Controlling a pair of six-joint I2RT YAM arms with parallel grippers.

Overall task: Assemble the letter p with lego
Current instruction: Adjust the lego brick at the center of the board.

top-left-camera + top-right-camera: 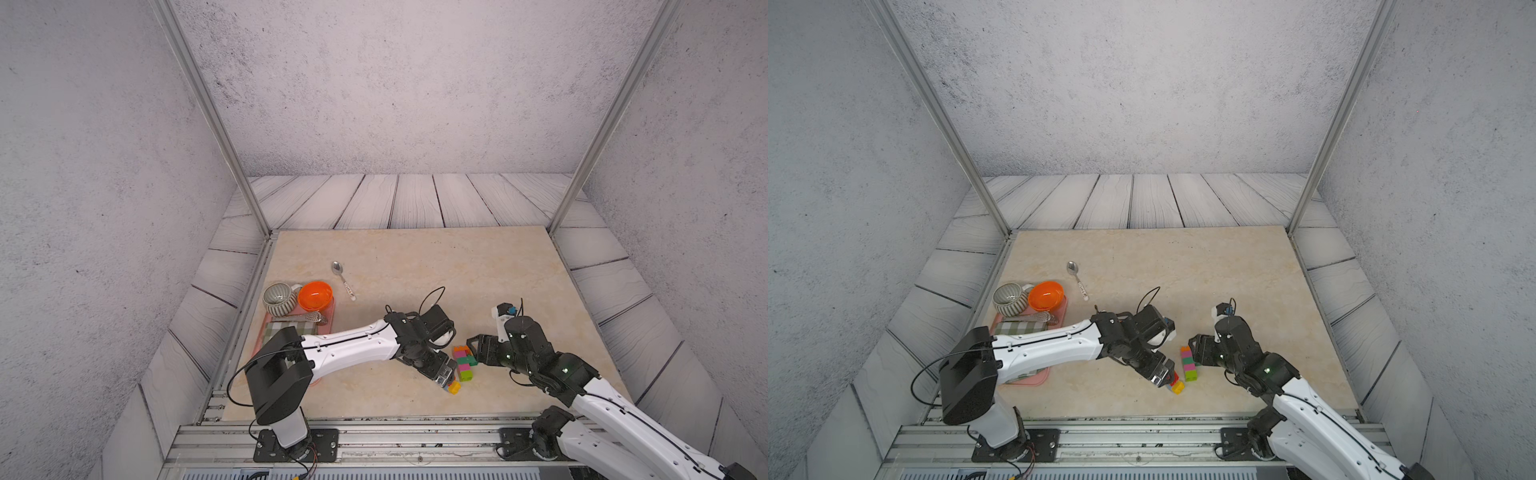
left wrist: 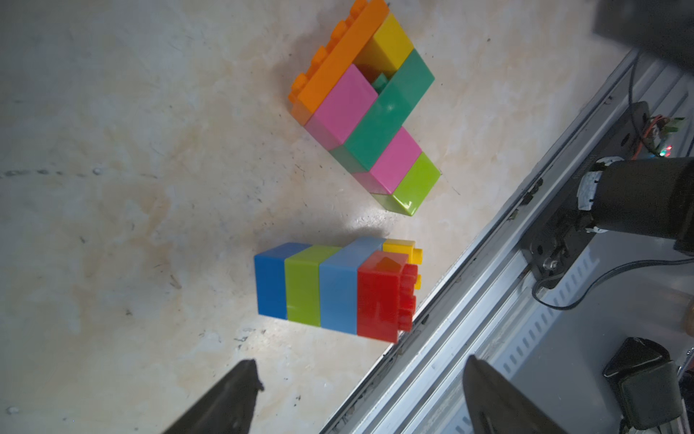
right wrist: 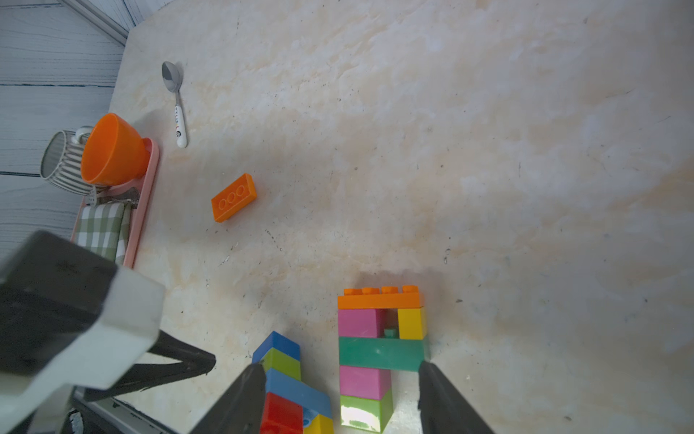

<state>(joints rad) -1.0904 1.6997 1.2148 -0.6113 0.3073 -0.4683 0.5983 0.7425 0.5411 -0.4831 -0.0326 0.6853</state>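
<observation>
Hovering, both jaws open and empty. Square your left jaws across flat sides of the loose stack (image 2: 326, 285); steady the lego P (image 2: 379, 112) with right jaws before pressing.

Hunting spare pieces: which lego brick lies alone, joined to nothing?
The orange brick showing three rings, lying apart; the rest sit in the P shape or the blue-red stack.

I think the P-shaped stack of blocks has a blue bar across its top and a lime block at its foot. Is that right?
Not quite. The bar across the top of the P-shaped stack is an orange bar, not a blue one. The lime block at its foot is as you say. The right wrist view shows this plainly.
</observation>
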